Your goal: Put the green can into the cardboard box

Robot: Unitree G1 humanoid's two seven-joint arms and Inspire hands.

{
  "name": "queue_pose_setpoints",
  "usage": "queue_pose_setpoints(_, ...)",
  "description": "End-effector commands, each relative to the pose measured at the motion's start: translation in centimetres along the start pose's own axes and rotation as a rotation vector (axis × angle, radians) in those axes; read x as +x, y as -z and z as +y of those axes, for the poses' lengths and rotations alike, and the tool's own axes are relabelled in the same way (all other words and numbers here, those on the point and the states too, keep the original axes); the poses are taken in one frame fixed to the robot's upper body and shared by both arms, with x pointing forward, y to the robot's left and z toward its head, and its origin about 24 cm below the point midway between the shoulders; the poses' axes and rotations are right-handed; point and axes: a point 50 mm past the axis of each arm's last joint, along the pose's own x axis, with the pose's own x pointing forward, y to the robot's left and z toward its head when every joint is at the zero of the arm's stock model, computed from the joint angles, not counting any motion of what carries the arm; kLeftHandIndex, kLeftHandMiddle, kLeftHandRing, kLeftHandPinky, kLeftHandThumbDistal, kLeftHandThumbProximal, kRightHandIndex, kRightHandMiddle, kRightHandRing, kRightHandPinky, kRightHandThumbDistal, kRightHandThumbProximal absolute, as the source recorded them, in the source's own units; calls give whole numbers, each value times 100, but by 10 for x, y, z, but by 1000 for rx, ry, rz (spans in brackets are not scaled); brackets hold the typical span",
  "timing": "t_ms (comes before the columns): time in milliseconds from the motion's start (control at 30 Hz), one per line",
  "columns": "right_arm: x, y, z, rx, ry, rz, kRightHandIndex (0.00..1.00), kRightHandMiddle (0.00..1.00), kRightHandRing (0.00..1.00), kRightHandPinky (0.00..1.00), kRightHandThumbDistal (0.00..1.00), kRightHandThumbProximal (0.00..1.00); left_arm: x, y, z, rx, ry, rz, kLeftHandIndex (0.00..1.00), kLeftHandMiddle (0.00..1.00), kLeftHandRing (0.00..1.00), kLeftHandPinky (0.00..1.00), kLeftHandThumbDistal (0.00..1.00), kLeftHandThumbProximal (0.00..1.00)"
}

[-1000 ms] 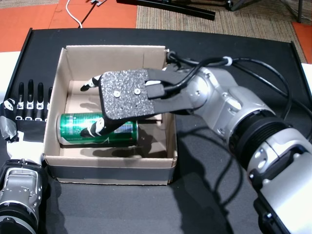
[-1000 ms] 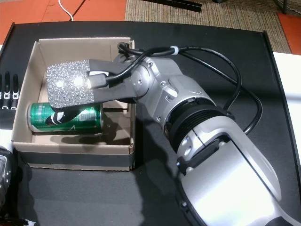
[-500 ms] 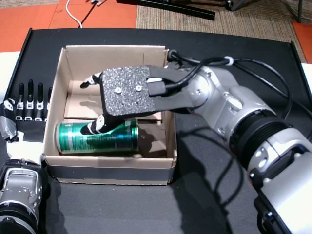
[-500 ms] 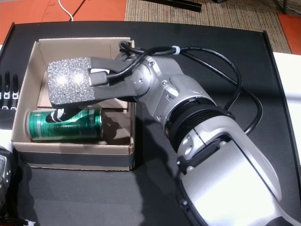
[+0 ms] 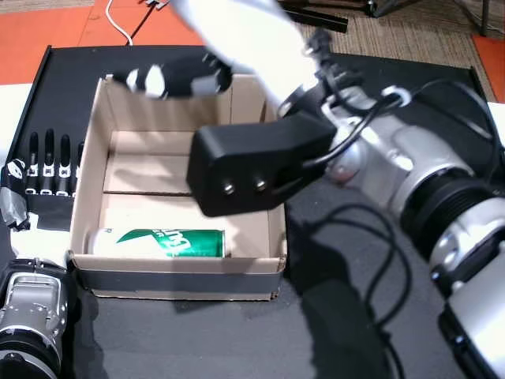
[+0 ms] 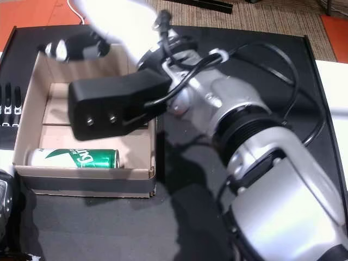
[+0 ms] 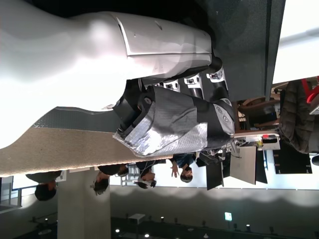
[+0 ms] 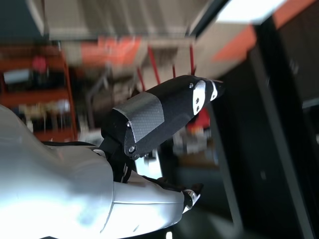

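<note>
Black table (image 5: pixel 158 332) bears one cardboard box (image 5: pixel 173 264) holding one green can (image 5: pixel 162 242).

Glossy metal green can (image 5: pixel 162 242); matt cardboard box (image 5: pixel 88 178); tabletop (image 5: pixel 331 332) perhaps cloth.

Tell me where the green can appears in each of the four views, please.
In a head view: green can lies on its side along the near wall inside the cardboard box.
In a head view: green can lies at lower left, along the box's near wall.
Left wrist view: not in it.
Right wrist view: not in it.
Shared landmark: the box.
</note>
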Motion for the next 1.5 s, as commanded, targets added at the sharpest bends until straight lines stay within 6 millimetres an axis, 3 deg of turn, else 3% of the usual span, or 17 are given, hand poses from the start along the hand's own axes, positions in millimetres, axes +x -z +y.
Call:
queue_pose_setpoints(0, 3, 3, -15, -67, 99, -54, 100, 100, 100, 100, 100, 39, -13, 11, 28, -14, -112, 50, 51, 51, 63, 79, 0, 57)
queue_pose_setpoints(133, -14, 20, -31, -235, 354, -73, 100, 98, 99, 100, 100, 48, -14, 10, 29, -8, -108, 48, 52, 53, 65, 82, 0, 56)
queue_pose_setpoints(367, -56, 47, -53, -405, 728, -5, 100, 100, 100, 100, 100, 46, -13, 7, 29, 6, -109, 46, 50, 52, 66, 81, 0, 53)
queue_pose_setpoints(500, -86, 69, -63, -483, 740, 71, 100, 99, 99, 100, 100, 42, -13, 6, 29, 11, -122, 42, 49, 52, 64, 79, 0, 50)
queue_pose_setpoints(567, -107, 78, -63, -473, 713, 104, 100, 99, 99, 100, 94, 39, -14, 5, 29, 11, -118, 42, 49, 53, 65, 80, 0, 50)
queue_pose_setpoints(600, -119, 82, -62, -456, 695, 125, 100, 99, 99, 99, 90, 39, -14, 5, 30, 9, -116, 41, 50, 53, 65, 80, 0, 49)
queue_pose_setpoints(700, -152, 90, -57, -438, 643, 182, 100, 98, 98, 100, 91, 42, -14, 3, 30, 12, -110, 40, 51, 55, 67, 80, 0, 50)
queue_pose_setpoints(767, -175, 91, -50, -393, 622, 233, 99, 97, 97, 99, 95, 43, -14, 3, 30, 25, -111, 40, 52, 55, 67, 80, 0, 51)
queue_pose_setpoints(833, -196, 88, -43, -317, 616, 284, 100, 98, 98, 100, 91, 41, -14, 2, 30, 29, -115, 43, 52, 55, 67, 79, 0, 54)
queue_pose_setpoints(933, -225, 83, -33, -146, 598, 386, 99, 99, 100, 100, 93, 48, -14, 1, 31, 38, -122, 42, 51, 55, 65, 77, 0, 56)
queue_pose_setpoints(1100, -269, 66, -21, 194, 567, 529, 94, 96, 97, 98, 93, 40, -16, -1, 34, 26, -126, 40, 48, 52, 63, 76, 0, 57)
queue_pose_setpoints(1133, -279, 60, -18, 270, 548, 550, 94, 97, 98, 99, 86, 37, -16, -2, 34, 24, -128, 39, 48, 52, 63, 75, 0, 57)
queue_pose_setpoints(1200, -296, 49, -11, 413, 504, 593, 92, 97, 99, 100, 84, 39, -15, -2, 34, 26, -134, 36, 49, 52, 62, 75, 0, 57)
queue_pose_setpoints(1333, -328, 31, 1, 578, 338, 664, 90, 96, 99, 100, 99, 47, -15, -4, 33, 24, -121, 35, 51, 53, 63, 76, 0, 56)
queue_pose_setpoints(1467, -346, 18, 9, 706, 252, 718, 87, 96, 100, 100, 100, 46, -15, -6, 32, 26, -123, 34, 51, 53, 63, 78, 0, 57)
